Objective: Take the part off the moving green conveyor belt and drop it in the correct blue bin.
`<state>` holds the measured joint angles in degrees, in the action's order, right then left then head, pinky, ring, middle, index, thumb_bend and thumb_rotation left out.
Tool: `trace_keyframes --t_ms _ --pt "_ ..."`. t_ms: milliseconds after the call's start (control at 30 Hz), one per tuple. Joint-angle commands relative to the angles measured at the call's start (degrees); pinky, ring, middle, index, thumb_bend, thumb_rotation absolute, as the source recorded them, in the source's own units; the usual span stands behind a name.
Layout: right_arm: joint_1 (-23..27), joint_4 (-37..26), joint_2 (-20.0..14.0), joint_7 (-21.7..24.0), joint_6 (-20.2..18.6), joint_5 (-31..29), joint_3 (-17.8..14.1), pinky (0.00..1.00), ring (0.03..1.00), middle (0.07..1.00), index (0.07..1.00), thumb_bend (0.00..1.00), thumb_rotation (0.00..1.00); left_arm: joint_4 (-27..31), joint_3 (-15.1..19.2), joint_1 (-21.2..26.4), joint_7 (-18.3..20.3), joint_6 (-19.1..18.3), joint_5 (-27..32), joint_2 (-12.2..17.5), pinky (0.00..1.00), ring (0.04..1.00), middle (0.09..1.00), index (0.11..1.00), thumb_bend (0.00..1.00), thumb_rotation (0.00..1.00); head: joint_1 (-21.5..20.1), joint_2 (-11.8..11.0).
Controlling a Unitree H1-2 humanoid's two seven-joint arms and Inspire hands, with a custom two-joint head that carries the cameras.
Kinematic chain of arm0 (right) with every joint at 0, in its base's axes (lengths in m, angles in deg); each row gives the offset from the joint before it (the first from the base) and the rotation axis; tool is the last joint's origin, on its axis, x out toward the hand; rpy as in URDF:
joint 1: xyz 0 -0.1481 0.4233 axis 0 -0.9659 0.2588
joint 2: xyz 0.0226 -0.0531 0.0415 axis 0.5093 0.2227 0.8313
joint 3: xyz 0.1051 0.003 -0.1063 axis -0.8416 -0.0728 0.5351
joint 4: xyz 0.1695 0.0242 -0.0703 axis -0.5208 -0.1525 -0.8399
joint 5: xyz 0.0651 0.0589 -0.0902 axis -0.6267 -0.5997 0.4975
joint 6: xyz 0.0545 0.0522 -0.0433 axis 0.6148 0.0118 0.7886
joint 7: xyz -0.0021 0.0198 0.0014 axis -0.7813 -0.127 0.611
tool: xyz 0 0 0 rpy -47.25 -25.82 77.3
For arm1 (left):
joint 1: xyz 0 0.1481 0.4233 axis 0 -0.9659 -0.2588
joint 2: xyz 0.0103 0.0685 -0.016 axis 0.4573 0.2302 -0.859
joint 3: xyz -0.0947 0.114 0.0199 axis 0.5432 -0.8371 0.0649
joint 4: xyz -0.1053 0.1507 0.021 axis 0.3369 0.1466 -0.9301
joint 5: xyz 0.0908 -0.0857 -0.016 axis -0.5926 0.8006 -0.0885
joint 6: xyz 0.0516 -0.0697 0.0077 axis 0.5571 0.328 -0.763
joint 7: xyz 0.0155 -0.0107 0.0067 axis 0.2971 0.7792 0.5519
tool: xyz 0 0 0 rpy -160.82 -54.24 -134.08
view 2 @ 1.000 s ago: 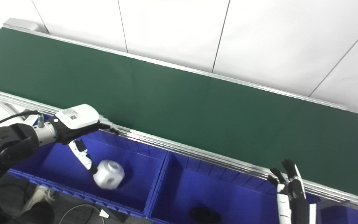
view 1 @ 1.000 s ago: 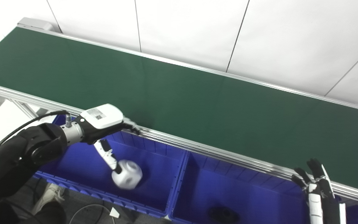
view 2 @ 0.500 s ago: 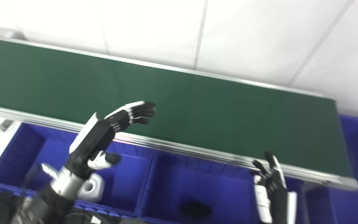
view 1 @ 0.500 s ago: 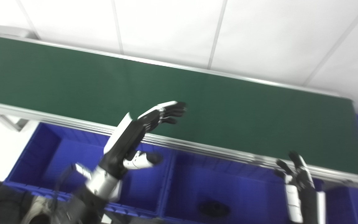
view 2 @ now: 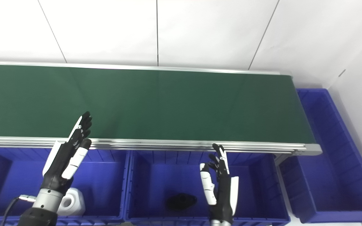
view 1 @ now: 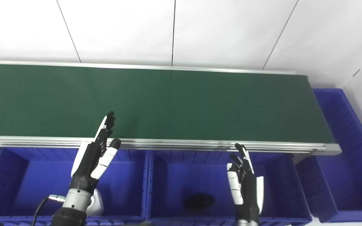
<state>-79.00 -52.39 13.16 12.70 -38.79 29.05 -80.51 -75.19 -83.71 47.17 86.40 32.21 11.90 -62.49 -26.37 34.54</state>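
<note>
The green conveyor belt runs across the view with no part on it. A white block-shaped part with a round hole lies on the floor of the left blue bin, half hidden behind my left wrist. My left hand is raised over that bin, open, fingers straight and reaching over the belt's near rail. My right hand is held upright over the middle blue bin, open and holding nothing. A black part lies in the middle bin.
A third blue bin stands past the belt's right end. The aluminium rail runs along the belt's near edge above the bins. A white panelled wall stands behind the belt.
The camera has swung to the right and levelled. The white part left my left hand and now lies in the left bin; my left hand rose and opened upright.
</note>
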Motion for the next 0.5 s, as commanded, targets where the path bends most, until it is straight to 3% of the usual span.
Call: trace_keyframes --t_ms 0,200,333,467 --pt "1.1 -0.55 2.31 -1.64 3.26 1.5 1.47 0.82 0.882 0.981 0.917 0.63 0.95 0.82 0.01 -0.49 -1.05 3.9 -0.21 0.41 1.0 1.0 1.0 1.0 0.31 0.99 -0.42 -0.16" --pt "-1.68 -3.76 1.15 -1.46 2.82 1.93 2.77 0.87 0.901 0.976 0.919 0.62 0.95 0.29 -0.6 -3.18 -3.18 9.15 -2.98 -0.61 1.0 1.0 1.0 1.0 0.37 0.97 0.57 0.38" --pt "-3.54 -4.82 0.37 -2.71 4.43 2.47 2.37 0.83 0.885 0.966 0.907 0.64 0.95 -2.35 -1.66 -2.45 -4.99 13.4 -4.53 -2.05 1.0 1.0 1.0 1.0 0.36 1.0 1.07 -0.8" --pt "-4.9 -5.93 -2.01 -5.45 5.25 3.74 2.91 0.82 0.854 0.948 0.906 0.68 0.96 -3.4 -2.55 -2.12 -5.82 16.15 -3.81 -3.65 1.0 1.0 1.0 1.0 0.29 1.0 1.88 -1.87"
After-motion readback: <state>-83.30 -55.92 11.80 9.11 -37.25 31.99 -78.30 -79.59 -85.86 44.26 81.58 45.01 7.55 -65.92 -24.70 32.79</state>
